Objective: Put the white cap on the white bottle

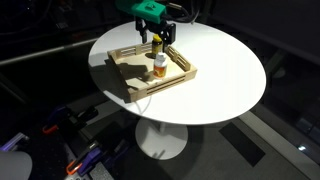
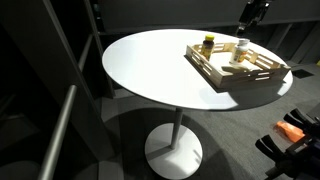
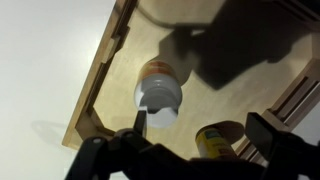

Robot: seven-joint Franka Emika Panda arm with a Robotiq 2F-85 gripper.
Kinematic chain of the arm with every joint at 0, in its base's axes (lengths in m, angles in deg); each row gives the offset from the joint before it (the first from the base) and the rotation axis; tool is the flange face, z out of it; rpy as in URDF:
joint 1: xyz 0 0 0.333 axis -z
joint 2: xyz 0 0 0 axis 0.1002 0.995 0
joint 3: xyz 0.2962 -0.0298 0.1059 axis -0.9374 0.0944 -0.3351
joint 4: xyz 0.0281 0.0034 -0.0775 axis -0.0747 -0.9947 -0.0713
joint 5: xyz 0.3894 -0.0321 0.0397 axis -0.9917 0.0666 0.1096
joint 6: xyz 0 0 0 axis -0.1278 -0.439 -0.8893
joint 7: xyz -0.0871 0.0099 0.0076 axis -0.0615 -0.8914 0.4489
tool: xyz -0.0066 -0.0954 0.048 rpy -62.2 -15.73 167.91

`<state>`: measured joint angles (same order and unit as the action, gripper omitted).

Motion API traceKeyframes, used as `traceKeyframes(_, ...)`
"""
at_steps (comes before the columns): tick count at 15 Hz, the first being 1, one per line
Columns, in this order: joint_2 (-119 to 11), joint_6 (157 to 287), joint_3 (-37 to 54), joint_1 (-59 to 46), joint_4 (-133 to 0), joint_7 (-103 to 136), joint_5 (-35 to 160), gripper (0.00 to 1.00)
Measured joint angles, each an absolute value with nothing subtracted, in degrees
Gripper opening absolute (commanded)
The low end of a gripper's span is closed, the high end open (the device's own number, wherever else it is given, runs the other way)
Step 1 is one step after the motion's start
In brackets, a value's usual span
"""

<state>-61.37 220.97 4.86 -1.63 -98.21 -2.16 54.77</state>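
Round white desk (image 1: 235, 75), wooden tray (image 1: 128, 60) on it. White bottle (image 1: 158, 68) upright in tray, straight below tool (image 1: 159, 40); wrist view puts it nearer one finger. Tool spread, empty. White cap (image 3: 160, 98) apparently on bottle top; seating unclear.

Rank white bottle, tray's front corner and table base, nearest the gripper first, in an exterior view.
1. White bottle, mid-tray, by the gripper.
2. Tray's front corner, nearer the camera.
3. Table base, on the floor.
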Motion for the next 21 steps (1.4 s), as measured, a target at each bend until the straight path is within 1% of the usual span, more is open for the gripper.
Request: traceKeyframes(21,-60.78,218.96,4.24,-1.78,-98.93,-3.79,52.83,1.00)
